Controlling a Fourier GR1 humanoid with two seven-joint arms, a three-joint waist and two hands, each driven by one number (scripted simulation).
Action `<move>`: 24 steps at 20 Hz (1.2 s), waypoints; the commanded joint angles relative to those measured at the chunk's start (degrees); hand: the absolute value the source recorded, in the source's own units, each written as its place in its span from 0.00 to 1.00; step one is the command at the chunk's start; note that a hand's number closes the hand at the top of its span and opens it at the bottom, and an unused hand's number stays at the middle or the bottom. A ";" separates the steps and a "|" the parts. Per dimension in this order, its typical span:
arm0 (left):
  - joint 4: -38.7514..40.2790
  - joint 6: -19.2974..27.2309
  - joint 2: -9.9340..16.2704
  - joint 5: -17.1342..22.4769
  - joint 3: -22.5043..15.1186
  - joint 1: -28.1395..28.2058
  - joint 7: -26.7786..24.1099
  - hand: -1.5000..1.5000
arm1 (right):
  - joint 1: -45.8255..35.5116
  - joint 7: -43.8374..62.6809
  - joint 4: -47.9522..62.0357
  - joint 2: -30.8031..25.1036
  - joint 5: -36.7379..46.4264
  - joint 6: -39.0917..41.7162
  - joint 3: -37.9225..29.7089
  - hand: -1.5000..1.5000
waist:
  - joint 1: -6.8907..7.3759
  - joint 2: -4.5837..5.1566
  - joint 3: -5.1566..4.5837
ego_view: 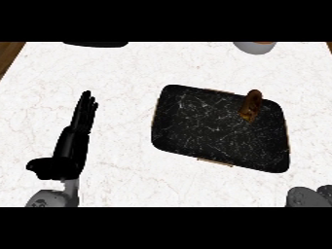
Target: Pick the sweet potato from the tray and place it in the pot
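- White marble surface [125, 73] with faint veining fills the view, and brown wood shows along its left and right sides.
- Nearest, at the lower right corner, a grey wrist of the right arm enters; the right robot hand itself is out of view, so whether it is open or closed cannot be told.
- At the lower left, the grey left forearm comes up from the bottom, ending in the black left robot hand [71, 141]. Its fingers are straight and stretched away from the robot, lying over the surface, with the thumb sticking out to the left. It holds nothing and touches none of the objects.
- Right of centre lies the black, rounded-rectangular tray with white marbling [212, 131], well apart from the left robot hand.
- On the tray's far right part rests the brown, elongated sweet potato [251, 105], lengthwise roughly away from the robot, no hand near it.
- Farthest, at the top right edge, part of a grey round pot with a brownish inside [254, 47] shows, cut off by the frame.
- At the top left edge sits part of a dark object [96, 44], too cropped to identify.
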 commanded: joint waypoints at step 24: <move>1.09 -2.43 -0.58 -0.54 -2.00 -3.56 0.58 0.50 | -4.13 1.96 -24.49 1.34 4.35 -44.81 -0.92 0.00 | 5.91 1.30 -0.23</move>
